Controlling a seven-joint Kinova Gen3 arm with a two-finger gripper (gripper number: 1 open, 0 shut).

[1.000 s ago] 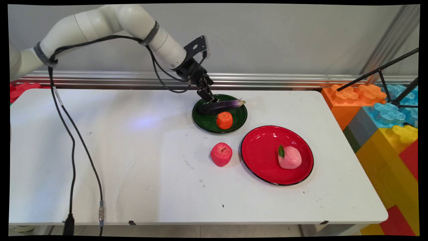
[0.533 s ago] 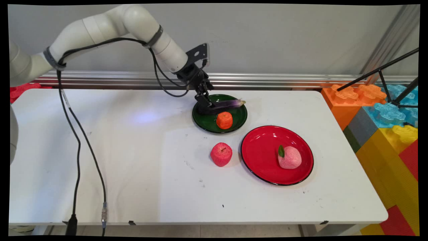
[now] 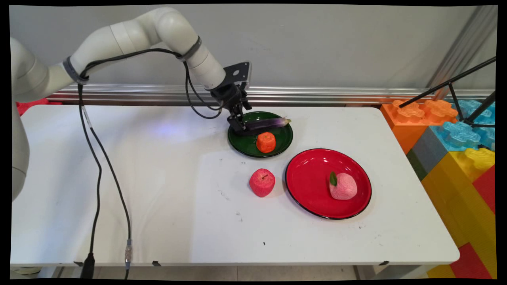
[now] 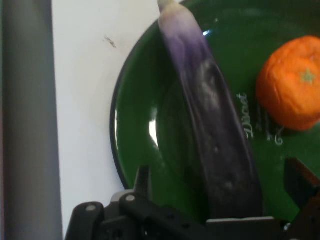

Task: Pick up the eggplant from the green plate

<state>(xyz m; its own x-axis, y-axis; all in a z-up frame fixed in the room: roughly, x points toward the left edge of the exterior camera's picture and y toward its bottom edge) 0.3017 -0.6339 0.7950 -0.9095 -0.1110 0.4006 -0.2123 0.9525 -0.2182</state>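
Gripper [image 3: 237, 126] spread wide, fingers either side of the eggplant [image 4: 215, 130] end, not clamped. Eggplant lies on the green plate [image 3: 277, 147] beside an orange [image 3: 265, 142]. Red apple [image 3: 262, 182] on the table [image 3: 138, 190]; pink peach [image 3: 343, 186] on the red plate [image 3: 309, 178].

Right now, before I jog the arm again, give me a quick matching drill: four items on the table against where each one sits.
Things:
1. eggplant
2. orange
3. red apple
4. pink peach

Places:
A. on the bare white table, left of the red plate
B. on the red plate
C. across the far side of the green plate, with the gripper at its left end
D. on the near part of the green plate

Pairs: 1-C, 2-D, 3-A, 4-B
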